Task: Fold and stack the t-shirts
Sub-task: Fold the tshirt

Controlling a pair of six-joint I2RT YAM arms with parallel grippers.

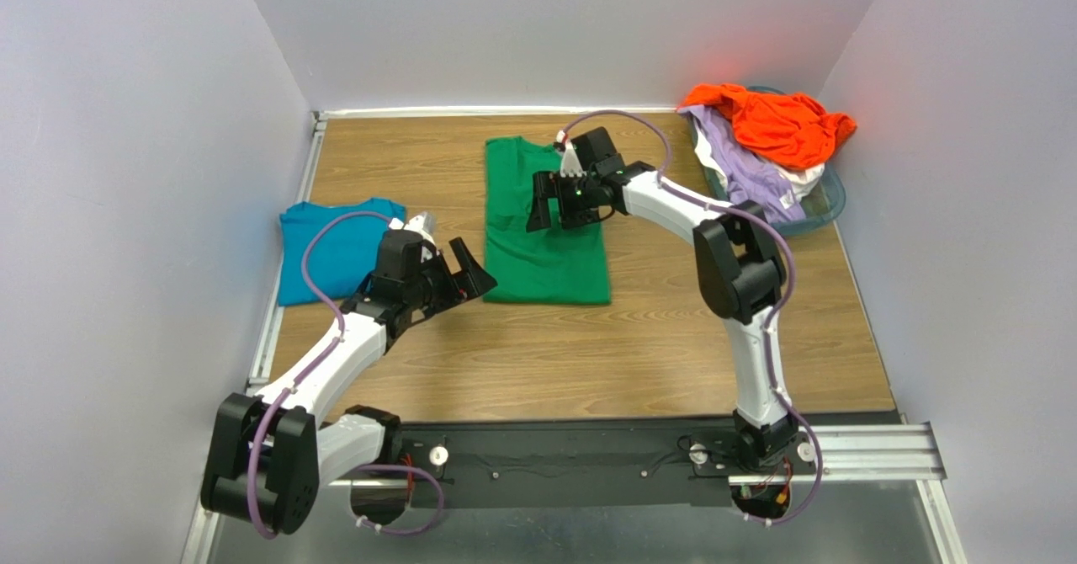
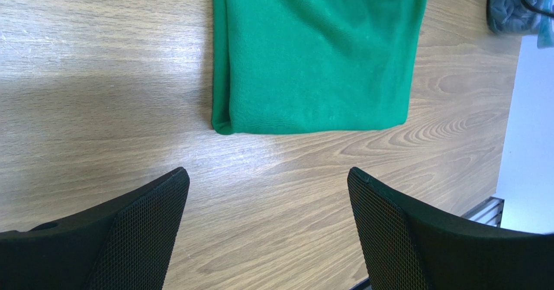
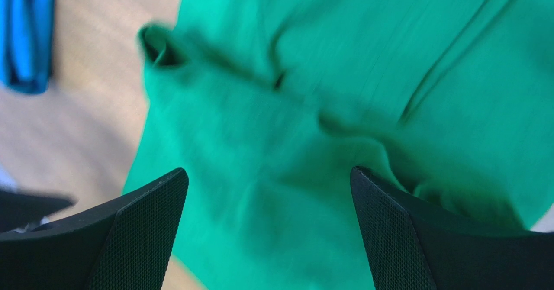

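Note:
A bright green t-shirt lies folded into a long strip at the middle of the table; it also shows in the left wrist view and the right wrist view. A teal-blue t-shirt lies folded at the left, its edge showing in the right wrist view. My left gripper is open and empty just left of the green shirt's near corner. My right gripper is open and empty above the green shirt's middle. Orange, lavender and white shirts are heaped in the basket.
The clear bluish plastic basket stands at the back right against the wall. White walls close in the table on three sides. A black rail with the arm bases runs along the near edge.

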